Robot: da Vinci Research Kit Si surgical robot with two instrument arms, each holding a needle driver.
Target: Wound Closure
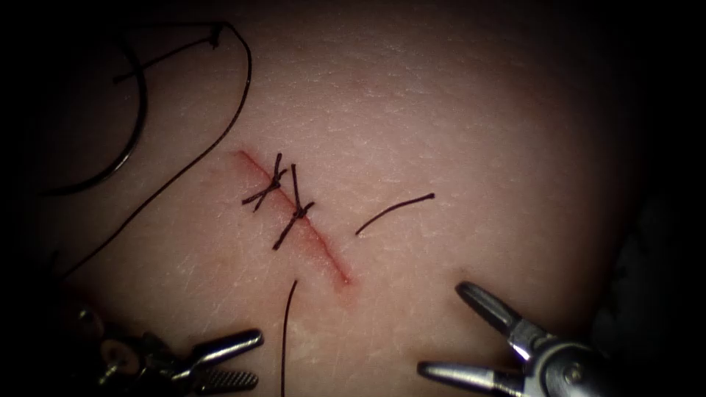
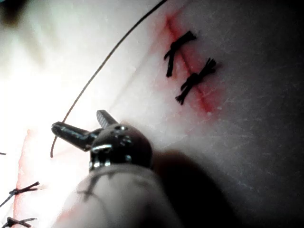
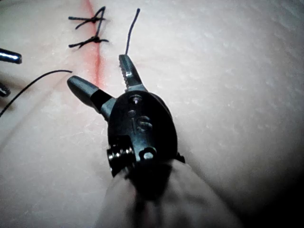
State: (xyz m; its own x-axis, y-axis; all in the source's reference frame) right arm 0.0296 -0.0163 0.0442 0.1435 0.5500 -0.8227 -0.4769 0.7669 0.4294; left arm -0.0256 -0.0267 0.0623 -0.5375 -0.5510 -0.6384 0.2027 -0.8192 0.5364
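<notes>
The cut [image 1: 294,217] runs slantwise across the tissue [image 1: 456,132], with two knotted stitches [image 1: 268,187] on its upper half. My left tool [image 1: 259,359] is near the lower left of the cut, jaws open on nothing. My right tool [image 1: 443,328] is at the lower right, jaws wide open and empty. A thread end [image 1: 285,331] lies between the tools, just below the cut. A thick dark arc that looks like the needle [image 1: 136,117] lies far left on the tissue, with long thread [image 1: 220,140] trailing from it. The left tool [image 2: 77,120] and the right tool [image 3: 97,69] both show open jaws.
A short cut piece of thread [image 1: 393,212] lies loose right of the cut. Red fluid stains the cut's edges. The left wrist view shows another stitched cut [image 2: 19,190] beside the left tool. The left tool's tips [image 3: 9,56] appear in the right wrist view.
</notes>
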